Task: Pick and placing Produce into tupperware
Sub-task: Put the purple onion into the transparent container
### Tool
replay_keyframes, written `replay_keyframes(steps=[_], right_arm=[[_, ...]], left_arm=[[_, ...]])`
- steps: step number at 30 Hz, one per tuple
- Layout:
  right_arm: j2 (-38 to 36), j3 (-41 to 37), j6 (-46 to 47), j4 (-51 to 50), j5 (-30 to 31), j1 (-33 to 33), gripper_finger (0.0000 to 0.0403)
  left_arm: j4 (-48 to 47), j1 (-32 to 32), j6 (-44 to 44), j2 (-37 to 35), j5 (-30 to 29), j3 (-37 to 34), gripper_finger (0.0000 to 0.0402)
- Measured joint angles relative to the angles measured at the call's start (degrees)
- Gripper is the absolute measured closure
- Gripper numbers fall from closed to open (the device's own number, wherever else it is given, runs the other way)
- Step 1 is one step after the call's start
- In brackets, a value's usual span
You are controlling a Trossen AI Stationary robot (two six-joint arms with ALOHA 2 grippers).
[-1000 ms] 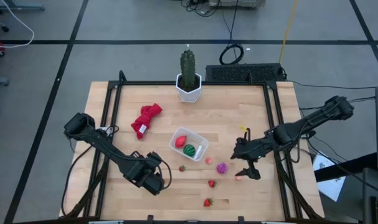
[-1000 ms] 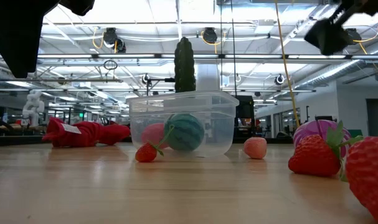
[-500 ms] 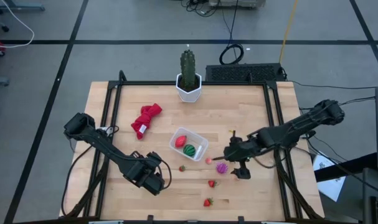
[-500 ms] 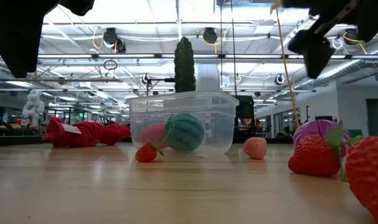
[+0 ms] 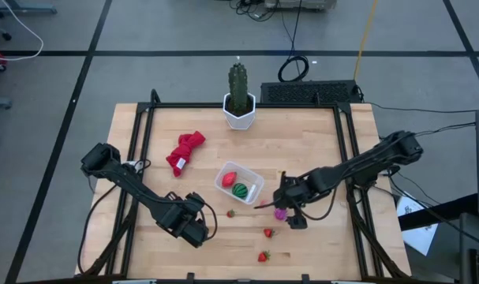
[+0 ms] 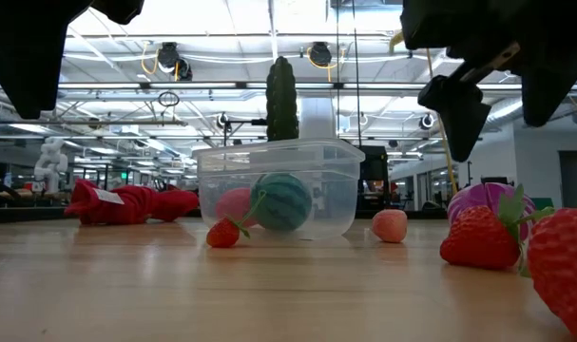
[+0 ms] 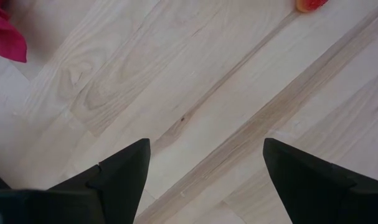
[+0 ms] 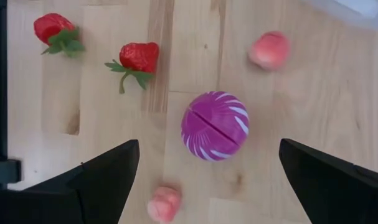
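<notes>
Near the wooden counter's (image 5: pixel 318 150) front edge lie two small red toy strawberries (image 5: pixel 263 256). The left gripper (image 5: pixel 198 230) waits by the front-left corner, fingers spread over bare wood. Farther in, the right gripper (image 5: pixel 280 207) hangs over the purple striped ball (image 8: pixel 215 126), fingers spread wide, apparently not touching it. Beyond, mid-counter, the clear plastic rectangular tub (image 5: pixel 239 182) holds a green striped ball (image 5: pixel 240 190) and a red oval fruit (image 5: pixel 229 178).
</notes>
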Motion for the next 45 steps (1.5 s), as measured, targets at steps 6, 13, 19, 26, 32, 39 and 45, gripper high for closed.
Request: replay_keyframes(steps=[6,13,19,26,32,39,45], right_arm=[[0.35,0.0,0.59,1.92,0.01,-0.21,0.0023],[0.35,-1.27,3.52,2.23,0.03,-1.25,0.0023],[0.37,-3.67,5.34,3.14,-0.17,-1.25,0.0023],[0.35,-3.69,7.17,7.62,-0.19,-1.25,0.0023],[2.1,-3.72,8.95,8.09,-4.01,-1.25,0.0023],[4.04,-3.69,9.64,8.57,-7.47,-1.18,0.0023],[6.2,-3.67,9.69,9.3,-7.49,-1.4,0.0023]], left_arm=[[-0.01,0.0,0.01,0.0,0.0,0.0,0.0091],[0.01,0.0,-0.01,0.0,0.0,0.0,0.009],[0.01,0.0,-0.02,0.0,0.0,0.0,0.0085],[0.01,-0.04,-0.01,0.0,0.01,0.0,0.0091],[0.01,-0.35,-0.03,0.0,0.0,0.0,0.0085],[0.03,-0.91,-0.39,-0.02,0.01,0.0,0.0088],[0.09,-1.11,-0.77,-0.02,0.0,0.0,0.0083]])
